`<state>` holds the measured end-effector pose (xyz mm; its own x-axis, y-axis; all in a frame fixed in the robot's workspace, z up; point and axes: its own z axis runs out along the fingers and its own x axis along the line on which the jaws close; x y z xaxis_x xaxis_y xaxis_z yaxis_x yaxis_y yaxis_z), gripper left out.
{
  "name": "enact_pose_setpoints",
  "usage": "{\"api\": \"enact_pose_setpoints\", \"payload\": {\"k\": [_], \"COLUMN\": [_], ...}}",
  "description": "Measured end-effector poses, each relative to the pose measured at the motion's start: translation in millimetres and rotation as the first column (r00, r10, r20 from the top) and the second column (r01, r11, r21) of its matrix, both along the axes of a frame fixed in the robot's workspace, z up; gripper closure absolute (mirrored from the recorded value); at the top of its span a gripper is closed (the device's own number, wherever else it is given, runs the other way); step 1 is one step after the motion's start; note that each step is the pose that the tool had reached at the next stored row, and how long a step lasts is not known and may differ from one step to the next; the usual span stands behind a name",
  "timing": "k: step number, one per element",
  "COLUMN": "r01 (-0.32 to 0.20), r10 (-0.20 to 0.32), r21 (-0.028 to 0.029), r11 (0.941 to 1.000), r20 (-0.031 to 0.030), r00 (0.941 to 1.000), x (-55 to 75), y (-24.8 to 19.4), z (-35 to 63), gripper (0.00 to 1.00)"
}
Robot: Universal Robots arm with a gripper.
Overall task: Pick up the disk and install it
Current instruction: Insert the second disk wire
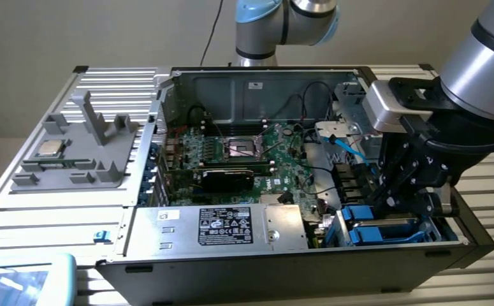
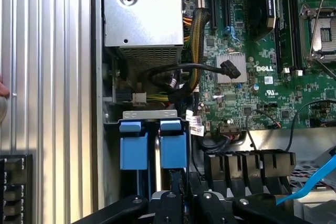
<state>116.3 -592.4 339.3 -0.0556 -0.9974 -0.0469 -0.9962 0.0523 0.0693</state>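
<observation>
Case (image 1: pixel 136 255): an open black computer tower lies on its side on a slatted metal table (image 1: pixel 25 210), filling the middle of the exterior view.
Gripper (image 1: pixel 397 203): black, hanging down from the arm at the right of the exterior view, its fingers reaching into the drive bay at the case's lower right corner; in the wrist view its black linkage (image 2: pixel 176 203) runs along the bottom edge.
Gripper state: fingers drawn close together, seemingly pinched on the blue frame, though the contact itself is hidden.
Disk (image 1: pixel 381 224): sits in the bay at the lower right of the exterior view, mostly its bright blue frame showing; in the wrist view two blue end tabs (image 2: pixel 173 142) stand side by side at lower centre (which tab belongs to the gripped unit cannot be told).
Power supply (image 1: pixel 221 226): grey box with a black label, at the case's front edge, left of the bay.
Motherboard (image 1: pixel 255 159): green, centre of the case.
Grey fixture (image 1: pixel 72 150): on the table at the exterior view's left, holding a small silver chip (image 1: pixel 51 148).
</observation>
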Motion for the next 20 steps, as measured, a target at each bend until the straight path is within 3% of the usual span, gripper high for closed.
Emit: {"api": "enact_pose_setpoints", "payload": {"k": [6,20], "r01": [0.000,0.000], "r10": [0.000,0.000], "r21": [0.0000,0.0000], "r11": [1.0000,1.0000], "r20": [0.0066,0.0071], "r00": [1.0000,1.0000], "x": [-0.4,-0.7], "y": [0.0,-0.1], "z": [-0.7,-3.7], "gripper": [0.84,0.84]}}
